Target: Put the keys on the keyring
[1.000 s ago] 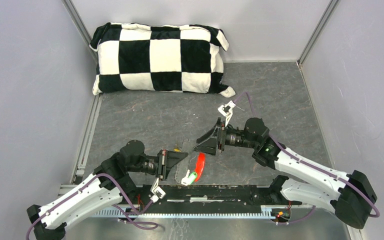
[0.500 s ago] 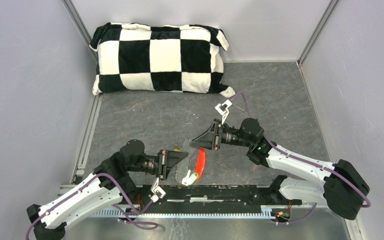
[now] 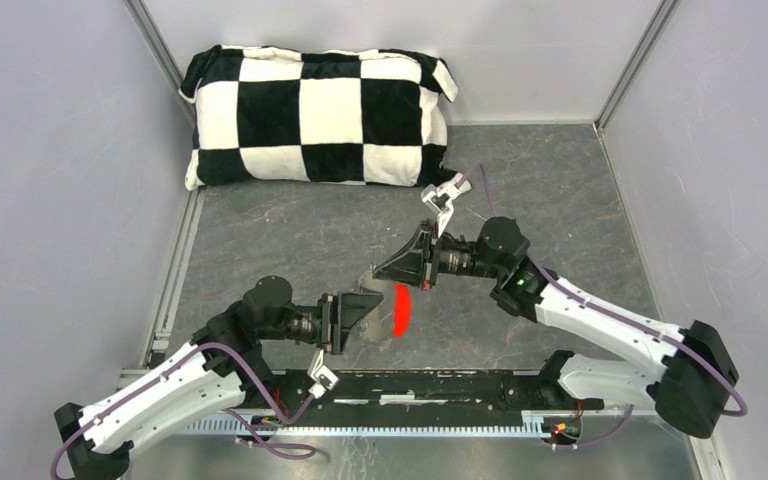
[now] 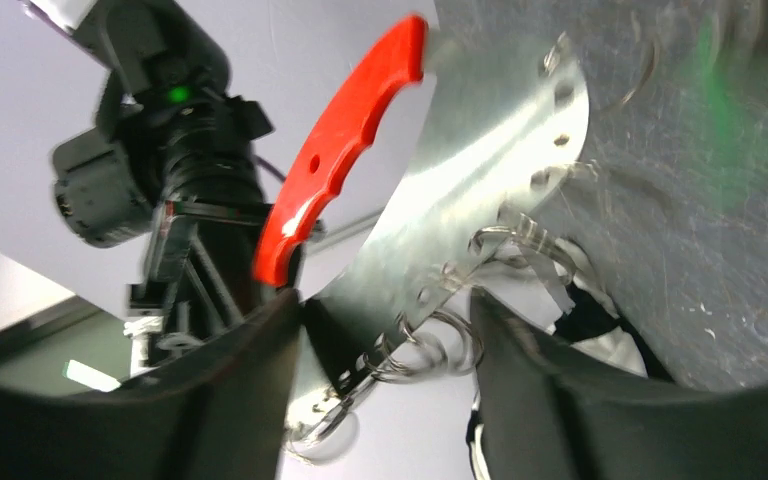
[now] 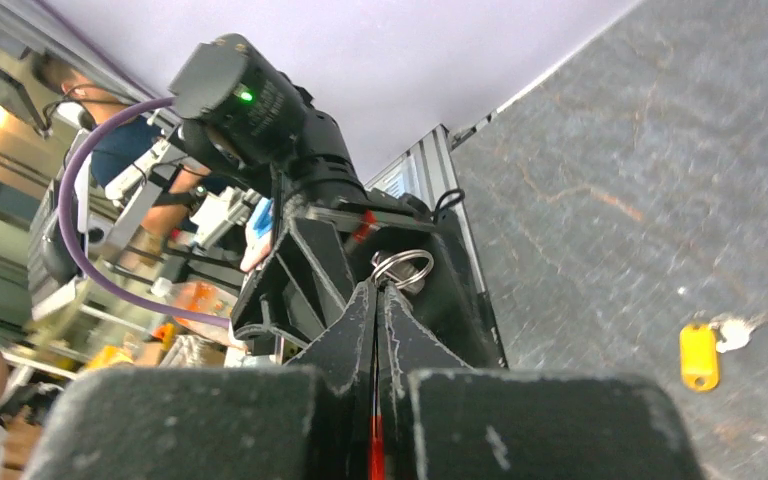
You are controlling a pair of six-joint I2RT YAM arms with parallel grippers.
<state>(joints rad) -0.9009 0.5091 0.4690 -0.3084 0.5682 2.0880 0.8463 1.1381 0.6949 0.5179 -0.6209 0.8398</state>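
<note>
Keyring [image 5: 401,267] clamped in closed jaws of right gripper [image 5: 376,295], red tag [image 3: 401,310] hung beneath; left gripper [image 4: 385,322] jaws held apart around its rings. Yellow key [image 5: 698,355], lying well clear of jaws, judged next to be fetched.

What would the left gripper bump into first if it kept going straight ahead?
Probably the keyring, dangling from the shut right gripper. It hangs right ahead of the open left gripper, between its fingers in the wrist view, though how far off is hard to tell.
</note>
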